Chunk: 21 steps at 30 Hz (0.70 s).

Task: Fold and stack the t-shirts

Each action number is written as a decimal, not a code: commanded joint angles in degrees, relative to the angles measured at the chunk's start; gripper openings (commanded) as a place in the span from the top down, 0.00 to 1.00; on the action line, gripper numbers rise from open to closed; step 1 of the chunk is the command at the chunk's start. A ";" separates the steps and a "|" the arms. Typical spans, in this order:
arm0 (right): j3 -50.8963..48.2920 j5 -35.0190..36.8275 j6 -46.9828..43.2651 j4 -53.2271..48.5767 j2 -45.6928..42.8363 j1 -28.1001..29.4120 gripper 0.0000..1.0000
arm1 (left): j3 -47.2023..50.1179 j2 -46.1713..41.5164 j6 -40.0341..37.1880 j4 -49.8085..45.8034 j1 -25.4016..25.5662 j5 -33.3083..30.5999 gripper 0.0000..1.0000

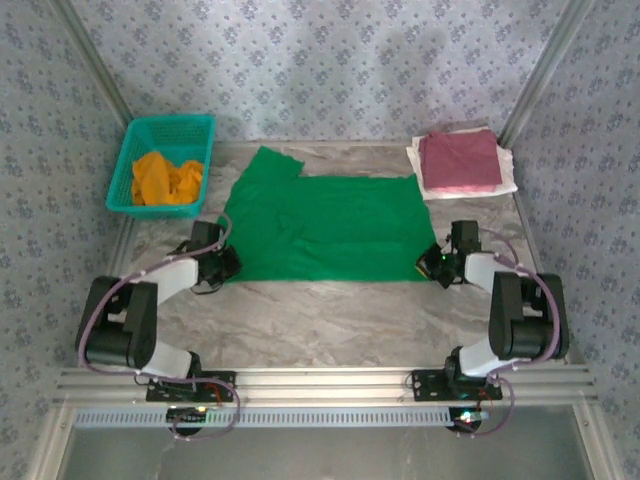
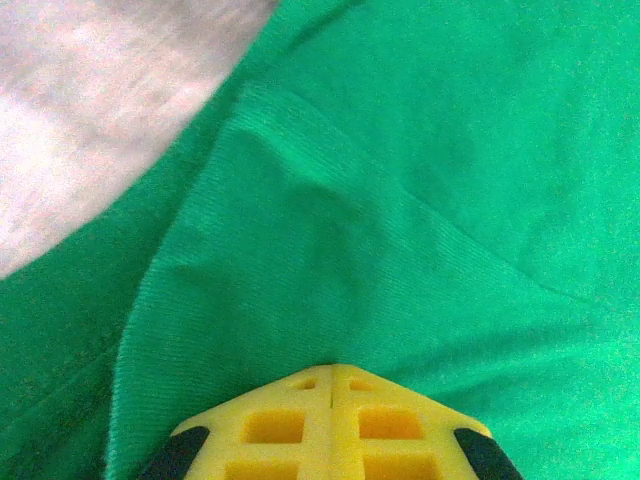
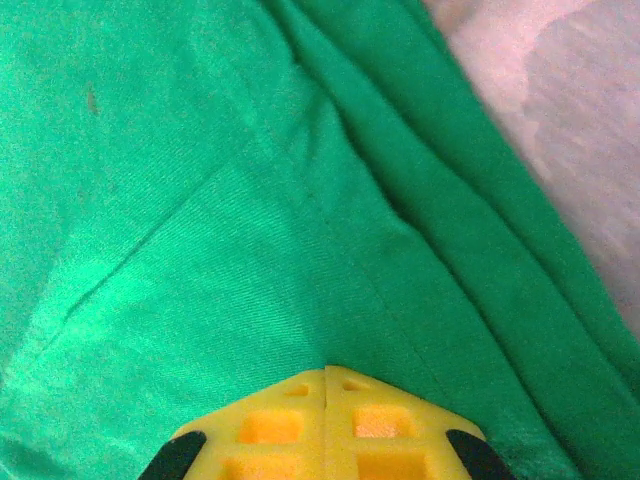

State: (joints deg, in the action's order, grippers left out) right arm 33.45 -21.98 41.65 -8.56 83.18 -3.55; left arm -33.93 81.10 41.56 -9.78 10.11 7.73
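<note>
Now the grey table (image 1: 330, 320) lies under both arms. A big green t-shirt (image 1: 325, 230) is spread flat on it, between the left gripper (image 1: 228, 268) and the right gripper (image 1: 430, 262). Well past the left gripper sits a teal basket (image 1: 165, 125) with orange t-shirts (image 1: 165, 180) inside. Well past the right gripper, a maroon-pink t-shirt (image 1: 458, 160) lies folded on a white t-shirt (image 1: 505, 185). Each gripper has its yellow fingers squeezed together on a near corner of the green t-shirt, one left, one right.
</note>
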 commanded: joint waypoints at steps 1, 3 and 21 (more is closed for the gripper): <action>-4.16 0.50 2.62 -3.35 -4.77 -0.83 1.00 | 4.21 -5.33 2.33 -11.30 -0.53 -2.23 1.00; -5.34 1.24 2.99 -4.22 -7.57 -1.01 1.00 | 5.41 -9.10 2.73 -13.63 -0.61 -3.40 1.00; 13.31 3.39 -4.59 -4.84 -2.60 16.01 1.00 | -23.38 5.67 -4.18 -10.73 9.08 -2.91 1.00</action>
State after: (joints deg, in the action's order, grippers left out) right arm 45.98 -17.72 38.22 -13.85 76.73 11.92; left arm -55.05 81.25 39.07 -22.57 16.34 3.88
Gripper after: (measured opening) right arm 0.065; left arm 0.044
